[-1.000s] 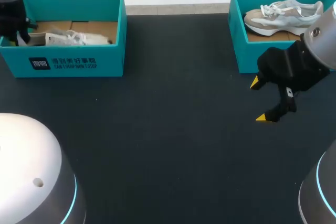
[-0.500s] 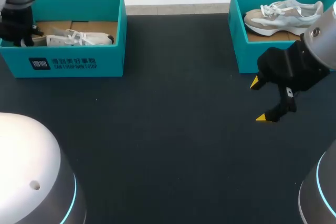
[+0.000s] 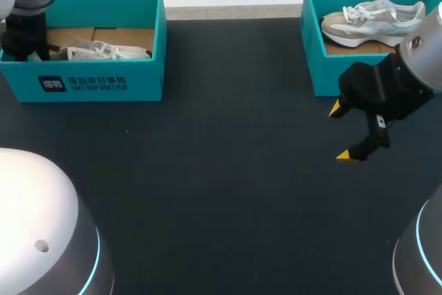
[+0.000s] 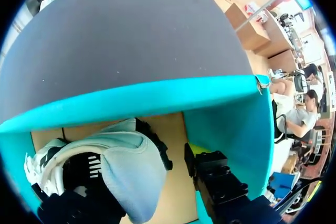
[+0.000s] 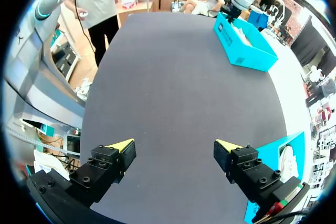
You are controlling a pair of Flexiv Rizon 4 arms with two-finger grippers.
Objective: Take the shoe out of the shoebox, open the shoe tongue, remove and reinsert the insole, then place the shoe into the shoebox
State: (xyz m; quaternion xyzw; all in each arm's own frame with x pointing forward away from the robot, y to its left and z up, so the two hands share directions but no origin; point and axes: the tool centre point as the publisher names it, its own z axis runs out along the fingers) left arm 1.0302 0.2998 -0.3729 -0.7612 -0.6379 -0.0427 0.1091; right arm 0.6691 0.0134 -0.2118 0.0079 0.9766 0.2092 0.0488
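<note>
A dark table [image 3: 228, 170] carries two open teal boxes, both standing directly on its surface. The printed shoebox [image 3: 97, 82] stands at the table's far left corner, the other shoebox [image 3: 315, 67] at the table's far right corner.

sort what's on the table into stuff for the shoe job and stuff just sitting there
In the job:
left shoebox
white shoe inside it
left arm, down in that box

Lying about, as far as I can tell:
right shoebox
grey and white shoe inside it
right arm, over bare table, jaws open
</note>
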